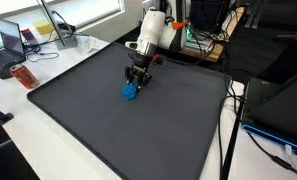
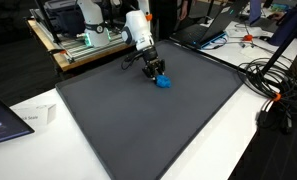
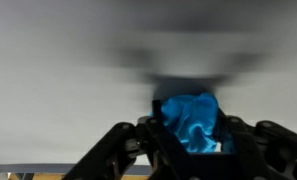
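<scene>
Wrist view's background is pure smear for me. My gripper [image 3: 191,148] gets chopped off by the bottom edge, and the blue thing [image 3: 193,118] sits half buried behind my fingers [image 3: 123,150]. No clue what it actually is, or whether my jaws are pinching it or just sitting around it. In both exterior views it's a tiny blob up toward the far edge of the worktop [image 1: 108,130], too small to make out. The worktop's near corner is cut off at the bottom there too.
</scene>
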### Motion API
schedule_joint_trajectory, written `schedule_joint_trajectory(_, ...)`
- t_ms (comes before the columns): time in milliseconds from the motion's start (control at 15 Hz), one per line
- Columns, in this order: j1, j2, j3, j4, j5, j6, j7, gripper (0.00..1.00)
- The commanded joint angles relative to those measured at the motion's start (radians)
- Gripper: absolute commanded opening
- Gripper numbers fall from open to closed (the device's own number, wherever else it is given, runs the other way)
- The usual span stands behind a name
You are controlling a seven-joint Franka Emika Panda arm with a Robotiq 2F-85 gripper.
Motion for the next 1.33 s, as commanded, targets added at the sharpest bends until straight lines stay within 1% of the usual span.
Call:
schedule_joint_trajectory(0, -0.015, 0.004, 0.000, 0.008, -0.029, -0.009, 0.007, 0.17)
schedule_joint_trajectory(133, -0.013, 0.002, -0.002, 0.008, -0.027, -0.009, 0.004, 0.05)
schedule_joint_trajectory(200, -0.013, 0.001, -0.002, 0.008, -0.026, -0.009, 0.003, 0.02)
schedule_joint_trajectory(267, -0.013, 0.000, -0.003, 0.008, -0.027, -0.009, 0.003, 0.00)
schedule_joint_trajectory(333, -0.017, -0.001, 0.000, 0.008, -0.031, -0.011, 0.006, 0.04)
schedule_joint_trajectory(400, -0.018, -0.003, 0.001, 0.008, -0.033, -0.016, 0.007, 0.40)
schedule_joint_trajectory(467, -0.017, -0.004, 0.000, 0.007, -0.033, -0.020, 0.004, 0.39)
schedule_joint_trajectory(533, -0.017, -0.006, 0.000, 0.005, -0.033, -0.023, 0.004, 0.41)
schedule_joint_trajectory(733, -0.028, -0.027, 0.007, -0.008, -0.056, -0.040, 0.004, 0.60)
schedule_joint_trajectory(800, -0.031, -0.035, 0.010, -0.012, -0.066, -0.047, 0.005, 0.68)
schedule_joint_trajectory(867, -0.028, -0.045, 0.007, -0.017, -0.070, -0.063, -0.001, 0.74)
schedule_joint_trajectory(933, -0.032, -0.055, 0.010, -0.021, -0.084, -0.079, -0.002, 0.83)
schedule_joint_trajectory(1067, -0.023, -0.076, 0.001, -0.026, -0.082, -0.115, -0.010, 0.95)
schedule_joint_trajectory(1133, -0.020, -0.092, -0.002, -0.029, -0.079, -0.140, -0.013, 0.99)
schedule_joint_trajectory(1267, -0.013, -0.133, -0.009, -0.032, -0.070, -0.200, -0.016, 1.00)
